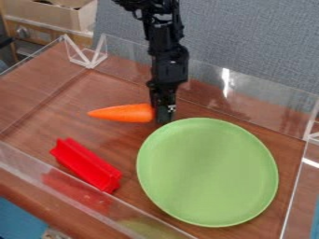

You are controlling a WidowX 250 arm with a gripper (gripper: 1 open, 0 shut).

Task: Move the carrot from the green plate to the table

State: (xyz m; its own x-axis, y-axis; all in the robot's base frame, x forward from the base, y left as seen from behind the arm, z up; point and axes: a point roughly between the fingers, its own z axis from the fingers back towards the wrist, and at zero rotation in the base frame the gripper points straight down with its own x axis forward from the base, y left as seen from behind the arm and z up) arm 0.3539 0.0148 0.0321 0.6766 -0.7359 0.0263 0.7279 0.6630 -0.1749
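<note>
Gripping the thick end of the small orange tapered toy carrot (122, 114), the black gripper (161, 113) points straight down from the dark arm (162, 47) that rises to the top of the picture. Its jaws are closed narrowly on the carrot's blunt end, where the dark stub is hidden behind them. The carrot lies roughly level, its tip pointing left, away from the large round flat light-green plastic plate (206, 173). It sits just beyond the plate's upper-left rim, over bare wood and off the plate; whether it rests on the wood or hangs just above it cannot be told.

A glossy reddish-brown wood-grain surface (75, 93) carries everything, and low clear acrylic walls (268, 93) border it on all sides. The plate takes up the right half of this surface. Left of the plate, near the front wall, lies a red rectangular block (85, 164), set at a slant and well apart from the carrot.

Behind the plate, past the far wall, hangs a grey textured panel (256, 37). At the upper left, also beyond the walls, stand pale wooden boxes or shelves (50, 14).
</note>
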